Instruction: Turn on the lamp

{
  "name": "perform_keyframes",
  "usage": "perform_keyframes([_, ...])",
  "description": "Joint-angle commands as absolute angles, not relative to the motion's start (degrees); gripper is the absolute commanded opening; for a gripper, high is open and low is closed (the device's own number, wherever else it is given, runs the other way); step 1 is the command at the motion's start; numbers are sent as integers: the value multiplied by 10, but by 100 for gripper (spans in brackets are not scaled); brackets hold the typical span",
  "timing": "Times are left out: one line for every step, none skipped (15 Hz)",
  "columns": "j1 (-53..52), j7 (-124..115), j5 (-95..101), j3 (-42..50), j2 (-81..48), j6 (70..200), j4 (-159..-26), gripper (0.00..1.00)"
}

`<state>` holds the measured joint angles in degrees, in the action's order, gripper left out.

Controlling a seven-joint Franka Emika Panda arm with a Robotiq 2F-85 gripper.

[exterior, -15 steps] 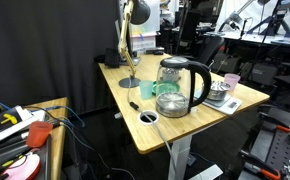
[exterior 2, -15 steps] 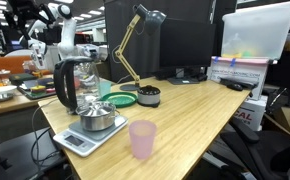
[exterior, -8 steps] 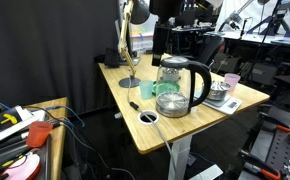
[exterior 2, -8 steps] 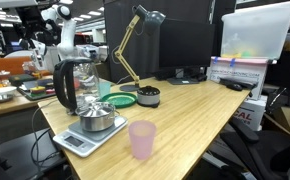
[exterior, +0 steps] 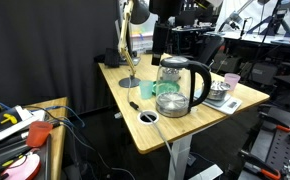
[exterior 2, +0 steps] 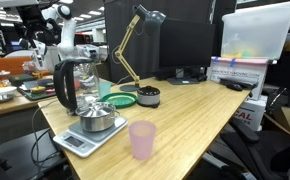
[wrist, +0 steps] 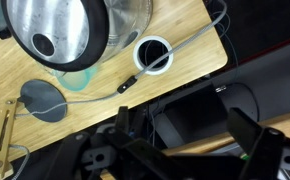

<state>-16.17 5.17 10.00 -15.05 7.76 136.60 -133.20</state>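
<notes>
The lamp stands at a back corner of the wooden table, with a thin wooden stem, a flat round base and a small rounded head. It also shows in an exterior view. The wrist view shows its grey base, part of the stem, and a cable with an inline switch running across the table. My gripper is open and empty, high above the table's edge and well away from the lamp. A dark part of the arm shows at the top edge.
A clear glass kettle with a black handle stands mid-table, next to a green plate. A scale with a metal bowl and a pink cup sit near one table end. A white-ringed cable hole is near the edge.
The dark arm came into view at the top of an exterior view between one second and half a second ago. Since then only the arm has moved.
</notes>
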Motion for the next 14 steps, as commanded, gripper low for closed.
perform_keyframes([-152, 54, 138, -154, 26, 1361, -1287, 100])
perform_keyframes([-152, 51, 151, -154, 9, 1360, -1274, 100])
perform_keyframes([-153, 50, 160, -154, -11, 1357, -1259, 100])
perform_keyframes([-153, 38, 180, -153, -35, 1356, -1240, 100])
perform_keyframes([-155, 27, 192, -149, -60, 1352, -1221, 100])
perform_keyframes([-156, 13, 203, -144, -85, 1349, -1200, 100])
perform_keyframes([-158, 8, 201, -139, -108, 1352, -1182, 100])
perform_keyframes([-159, 16, 188, -136, -134, 1351, -1161, 100])
perform_keyframes([-157, 34, 170, -135, -160, 1349, -1139, 100])
perform_keyframes([-157, 41, 156, -134, -184, 1347, -1119, 100])
perform_keyframes([-157, 44, 150, -132, -208, 1345, -1099, 100])
perform_keyframes([-158, 47, 145, -129, -232, 1347, -1079, 100])
perform_keyframes([-160, 44, 146, -124, -252, 1344, -1061, 100])
perform_keyframes([-164, 34, 156, -121, -222, 1365, -1101, 100])
